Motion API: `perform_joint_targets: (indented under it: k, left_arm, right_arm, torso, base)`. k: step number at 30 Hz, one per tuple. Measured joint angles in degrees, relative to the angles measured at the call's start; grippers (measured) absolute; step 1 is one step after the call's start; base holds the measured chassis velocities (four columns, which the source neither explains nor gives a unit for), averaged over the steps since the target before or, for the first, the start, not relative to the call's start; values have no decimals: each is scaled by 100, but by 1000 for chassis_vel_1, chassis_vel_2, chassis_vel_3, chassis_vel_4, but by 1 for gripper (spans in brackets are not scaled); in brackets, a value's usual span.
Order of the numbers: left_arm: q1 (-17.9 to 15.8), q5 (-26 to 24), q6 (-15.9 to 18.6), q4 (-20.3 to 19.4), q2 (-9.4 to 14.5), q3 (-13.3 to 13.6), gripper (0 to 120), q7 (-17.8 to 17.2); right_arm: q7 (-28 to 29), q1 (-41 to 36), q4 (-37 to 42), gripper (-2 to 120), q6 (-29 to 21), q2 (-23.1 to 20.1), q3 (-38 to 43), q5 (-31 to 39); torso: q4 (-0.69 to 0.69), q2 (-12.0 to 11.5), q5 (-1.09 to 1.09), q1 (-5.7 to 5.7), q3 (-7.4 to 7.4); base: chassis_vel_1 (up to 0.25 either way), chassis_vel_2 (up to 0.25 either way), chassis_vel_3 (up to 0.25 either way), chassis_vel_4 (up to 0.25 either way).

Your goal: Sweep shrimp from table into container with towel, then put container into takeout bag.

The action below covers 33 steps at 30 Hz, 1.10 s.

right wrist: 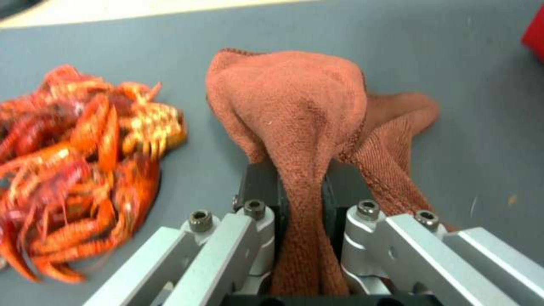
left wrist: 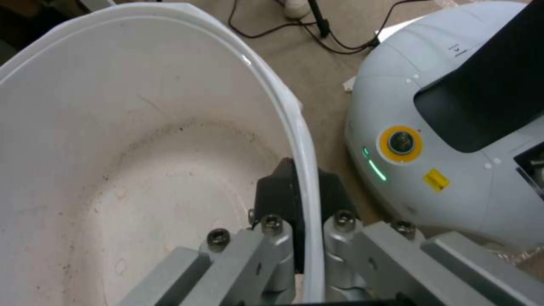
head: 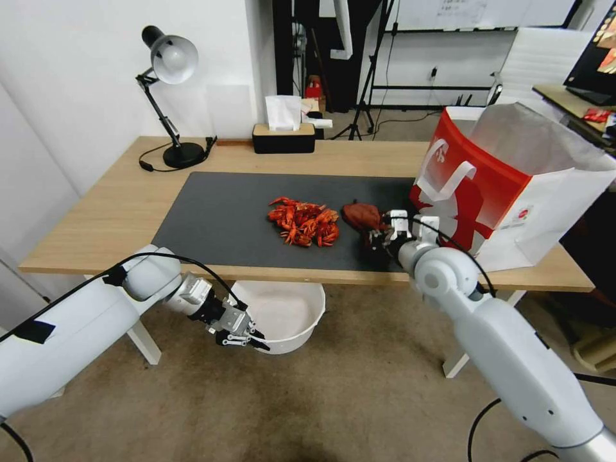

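On the dark mat of the table [head: 115,212], I am logging: shrimp [head: 303,222], a loose spiky pile, light and apt to scatter. Just beside it, the towel [right wrist: 295,110], soft and limp; my right end effector [right wrist: 303,191] is pinching a bunched fold. Below the table's near edge, the container [left wrist: 142,148], thin, springy, probably slick; my left end effector [left wrist: 306,199] is clamping its rim wall. The takeout bag [head: 487,186] is standing open at the right.
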Motion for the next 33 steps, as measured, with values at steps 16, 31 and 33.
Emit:
perform_joint_targets:
  k: [16, 31, 33]
  left_arm:
    - [69, 2, -9, -37, 39, -90, 0, 1]
    - [-110, 49, 2, 34, -82, 98, 0, 0]
    - [-246, 115, -3, 127, -188, 214, 0, 0]
  right_arm:
    - [-2750, 2057, -1837, 8, 1006, -678, -1557, -241]
    - [-3475, 3089, -2979, 8, 1561, -309, -2850, -685]
    - [-3454, 3124, -3024, 8, 1563, -263, -2902, -720]
  torso:
    - [-1, 1, -2, 1, -1]
    - [0, 2, -2, 0, -2]
    - [0, 2, -2, 1, -2]
  base:
    - [0, 0, 0, 0]
    - [0, 0, 0, 0]
    - [0, 0, 0, 0]
